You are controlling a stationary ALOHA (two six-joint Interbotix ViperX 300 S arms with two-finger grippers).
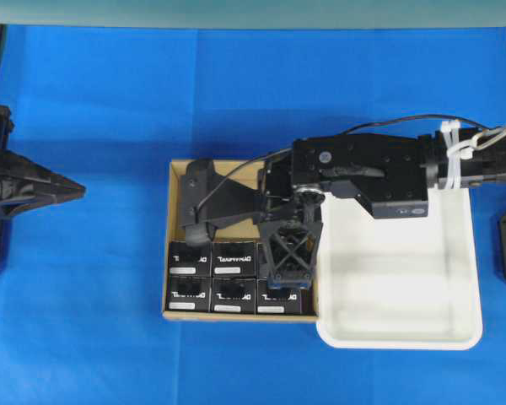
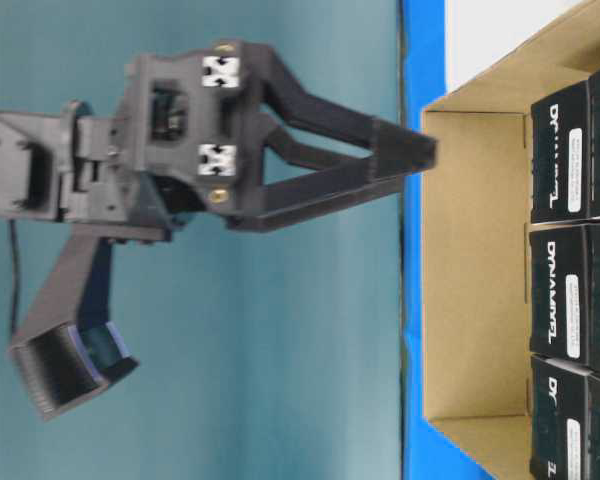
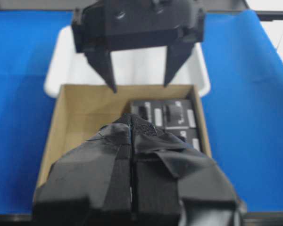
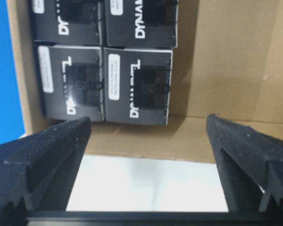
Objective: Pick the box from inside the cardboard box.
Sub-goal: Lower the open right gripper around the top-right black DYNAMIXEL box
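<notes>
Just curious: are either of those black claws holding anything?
No. The right gripper is wide open over the brown cardboard box; the left gripper is shut on nothing.

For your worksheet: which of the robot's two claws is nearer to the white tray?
The right claw: it hangs open over the cardboard box, just beside the white tray. The left claw sits shut, far off across the blue table.

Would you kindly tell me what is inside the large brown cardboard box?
The large brown cardboard box holds small black rectangular cartons with white lettering, packed along one side, and bare floor beyond. The right pincer covers part of the row, so no exact count.
</notes>
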